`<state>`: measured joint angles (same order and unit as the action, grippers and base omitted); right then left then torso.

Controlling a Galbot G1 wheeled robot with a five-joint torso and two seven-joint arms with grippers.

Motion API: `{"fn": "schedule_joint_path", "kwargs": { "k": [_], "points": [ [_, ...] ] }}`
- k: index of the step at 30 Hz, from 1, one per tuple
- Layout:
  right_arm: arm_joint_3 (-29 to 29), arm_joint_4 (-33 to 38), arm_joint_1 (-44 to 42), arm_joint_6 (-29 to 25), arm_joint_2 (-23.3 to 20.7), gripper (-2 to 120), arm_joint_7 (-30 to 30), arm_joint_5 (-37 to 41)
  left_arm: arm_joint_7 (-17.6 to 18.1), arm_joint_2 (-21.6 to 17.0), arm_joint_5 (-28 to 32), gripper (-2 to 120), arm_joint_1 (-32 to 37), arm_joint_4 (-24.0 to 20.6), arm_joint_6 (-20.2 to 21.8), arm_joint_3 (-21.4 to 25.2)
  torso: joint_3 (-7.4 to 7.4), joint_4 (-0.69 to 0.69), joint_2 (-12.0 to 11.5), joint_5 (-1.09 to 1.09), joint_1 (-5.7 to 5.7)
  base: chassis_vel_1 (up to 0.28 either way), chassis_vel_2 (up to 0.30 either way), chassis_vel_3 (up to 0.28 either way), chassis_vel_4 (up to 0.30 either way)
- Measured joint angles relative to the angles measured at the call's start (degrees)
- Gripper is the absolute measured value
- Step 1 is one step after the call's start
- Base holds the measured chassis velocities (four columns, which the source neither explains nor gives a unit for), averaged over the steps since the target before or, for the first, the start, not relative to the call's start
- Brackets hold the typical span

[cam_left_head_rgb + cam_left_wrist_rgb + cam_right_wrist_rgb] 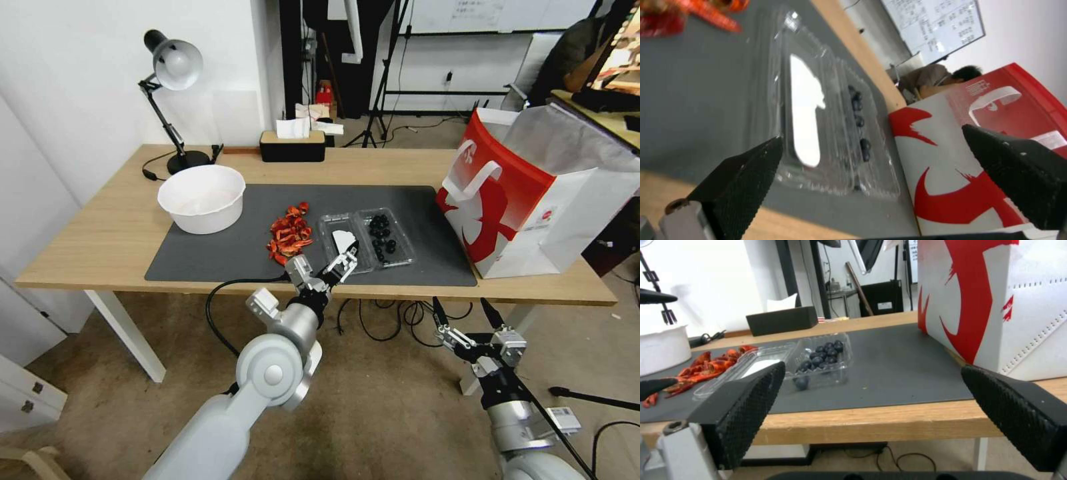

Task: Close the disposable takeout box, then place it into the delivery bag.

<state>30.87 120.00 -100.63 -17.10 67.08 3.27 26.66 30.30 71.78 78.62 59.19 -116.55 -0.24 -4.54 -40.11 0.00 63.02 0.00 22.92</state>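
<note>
A light wooden table (120, 220) carries a dark grey mat (227, 250) in a room with a white wall. Nearest, below the table's front edge, the right gripper (467, 313) hangs with fingers spread wide, holding nothing. The left gripper (327, 263) hovers over the mat's near edge, fingers apart, just before the small clear plastic hinged takeout box (367, 241), which lies open and flat on the mat, dark berries in its right half. Beyond it, right, stands the large red-and-white delivery bag (533, 200).
</note>
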Motion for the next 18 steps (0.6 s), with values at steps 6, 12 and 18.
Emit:
{"fn": "schedule_joint_path", "kwargs": {
  "k": [6,12,18],
  "points": [
    [-0.5,-0.74,0.57,0.04,0.49,100,0.11,-0.74,3.61,-0.06,3.2,100,-0.4,-0.92,2.09,0.17,0.01,0.0,0.01,0.0,0.0,0.0,0.0,0.0,0.0],
    [-0.66,-1.41,0.79,0.06,0.88,100,0.17,-1.3,7.17,0.2,6.44,100,-1.74,-1.87,4.46,-0.05,0.01,0.0,0.01,0.0,0.0,0.0,0.0,0.0,0.0],
    [-0.53,-1.86,0.71,-0.03,1.05,100,0.17,-1.44,8.61,0.89,7.48,100,-3.54,-0.75,5.85,-2.13,0.0,-0.01,0.01,0.0,-0.01,0.0,0.0,0.0,0.0]
  ]
}}
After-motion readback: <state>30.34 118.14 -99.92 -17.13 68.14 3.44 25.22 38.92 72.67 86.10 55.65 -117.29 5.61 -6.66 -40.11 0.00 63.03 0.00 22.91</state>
